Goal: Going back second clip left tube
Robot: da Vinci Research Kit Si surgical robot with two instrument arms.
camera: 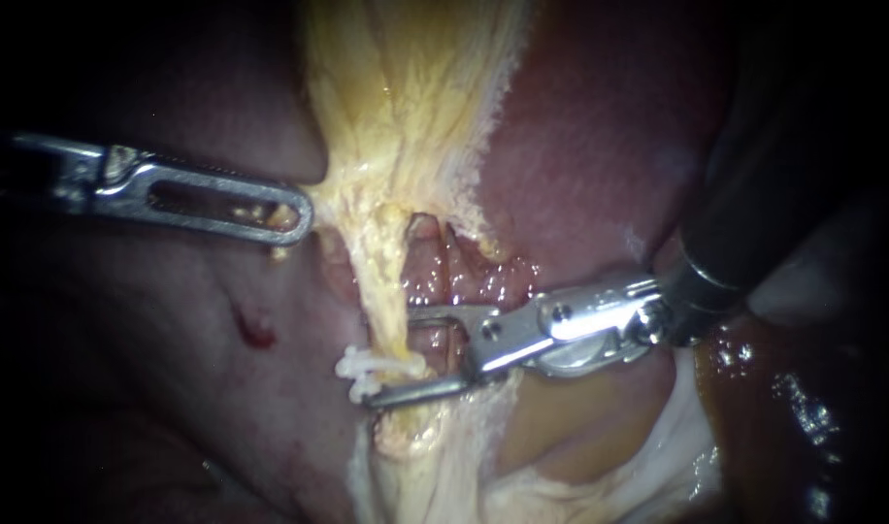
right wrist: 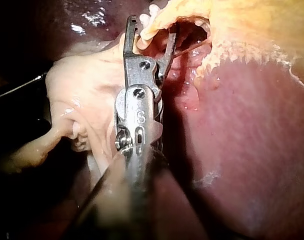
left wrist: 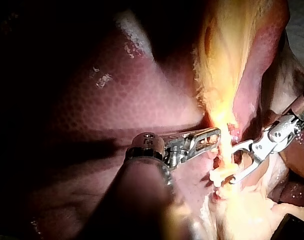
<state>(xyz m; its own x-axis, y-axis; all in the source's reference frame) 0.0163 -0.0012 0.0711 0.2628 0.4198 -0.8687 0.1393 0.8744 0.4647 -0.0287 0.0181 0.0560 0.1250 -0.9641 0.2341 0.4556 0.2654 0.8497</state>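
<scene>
left instrument (camera: 299,215) shaft dark, cut off

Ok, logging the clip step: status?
Left instrument shut on yellow tissue. Right instrument open around tube. White clip on tube, between jaws. Nothing blocking.

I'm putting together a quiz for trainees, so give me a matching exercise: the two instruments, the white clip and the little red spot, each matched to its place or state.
Things:
1. silver left instrument
2. silver right instrument
3. white plastic clip
4. small red spot

Places or states:
A. clamped across the pale yellow tube
B. on the liver, apart from both instruments
C. jaws shut on the yellow tissue sheet at its edge
D. jaws open, astride the tube

Pairs: 1-C, 2-D, 3-A, 4-B.
</scene>
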